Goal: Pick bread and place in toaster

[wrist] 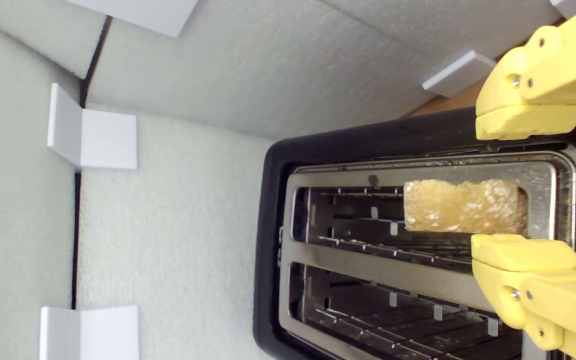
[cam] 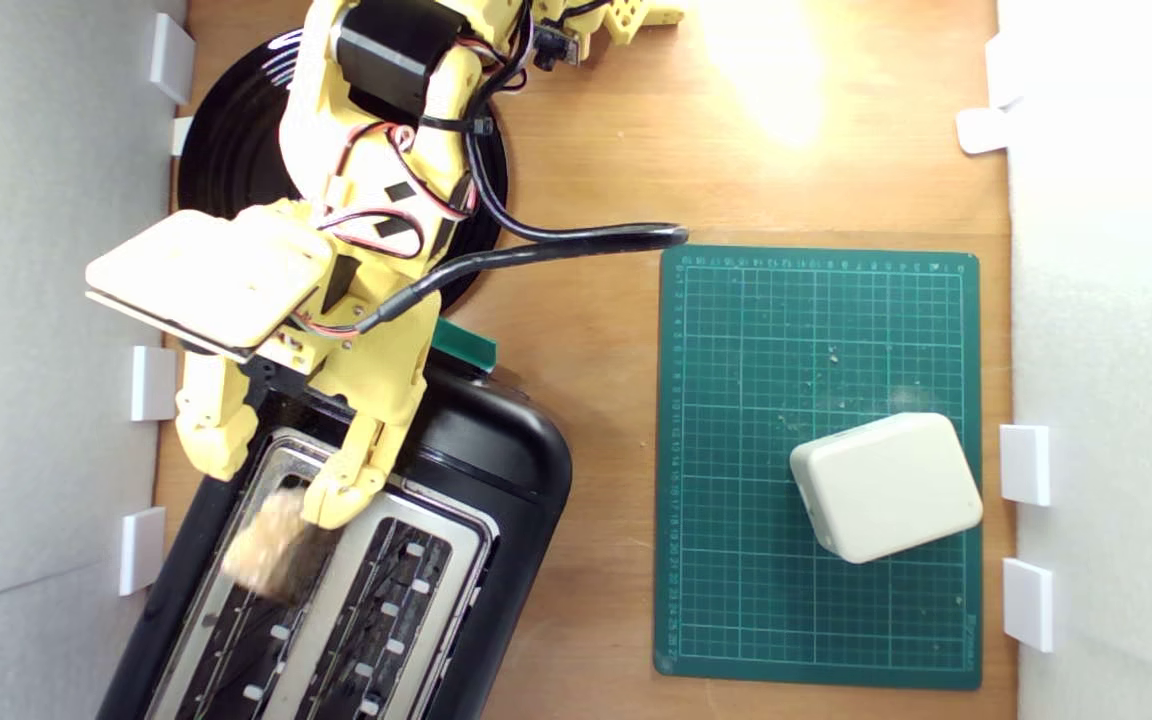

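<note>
The bread [cam: 271, 545] stands on edge in the slot of the black toaster [cam: 506, 450] that lies nearer the exterior view's left, with its top sticking out above the silver plate. My yellow gripper [cam: 276, 470] hangs open just over it, one finger on each side of the slot. The wrist view looks down on the bread [wrist: 463, 206], which rests inside the toaster [wrist: 368, 272]. One fingertip [wrist: 523, 252] lies close beside its crust and the other [wrist: 528, 120] stands well apart, so the gripper [wrist: 483, 187] holds nothing. The other slot is empty.
A round black plate [cam: 236, 150] lies behind the toaster under my arm. A green cutting mat [cam: 816, 600] carries a white rounded block [cam: 886, 487] on the exterior view's right. White foam walls with brackets [cam: 151, 383] close both sides. A teal lever [cam: 464, 345] juts from the toaster.
</note>
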Tool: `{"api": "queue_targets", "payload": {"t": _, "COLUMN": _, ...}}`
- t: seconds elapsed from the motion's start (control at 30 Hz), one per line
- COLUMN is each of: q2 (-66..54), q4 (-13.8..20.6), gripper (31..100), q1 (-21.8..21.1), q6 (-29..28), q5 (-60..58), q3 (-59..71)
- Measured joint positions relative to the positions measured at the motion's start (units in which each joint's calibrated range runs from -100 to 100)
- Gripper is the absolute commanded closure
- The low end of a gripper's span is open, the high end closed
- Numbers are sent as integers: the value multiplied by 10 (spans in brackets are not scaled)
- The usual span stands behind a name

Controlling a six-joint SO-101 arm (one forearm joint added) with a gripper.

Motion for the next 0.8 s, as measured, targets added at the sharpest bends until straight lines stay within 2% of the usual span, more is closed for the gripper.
{"api": "queue_targets", "payload": {"t": 0.2, "q2": -13, "q4": -20, "gripper": 535, "q1": 0, "q6": -6, "q5": 0, "q3": 0}}
{"api": "queue_targets", "payload": {"t": 0.37, "q2": -58, "q4": -52, "gripper": 536, "q1": 0, "q6": -25, "q5": 0, "q3": 0}}
{"api": "queue_targets", "payload": {"t": 0.5, "q2": -108, "q4": -58, "gripper": 538, "q1": -3, "q6": -52, "q5": 0, "q3": 0}}
{"api": "queue_targets", "payload": {"t": 0.8, "q2": -205, "q4": -58, "gripper": 669, "q1": -62, "q6": -137, "q5": 0, "q3": 0}}
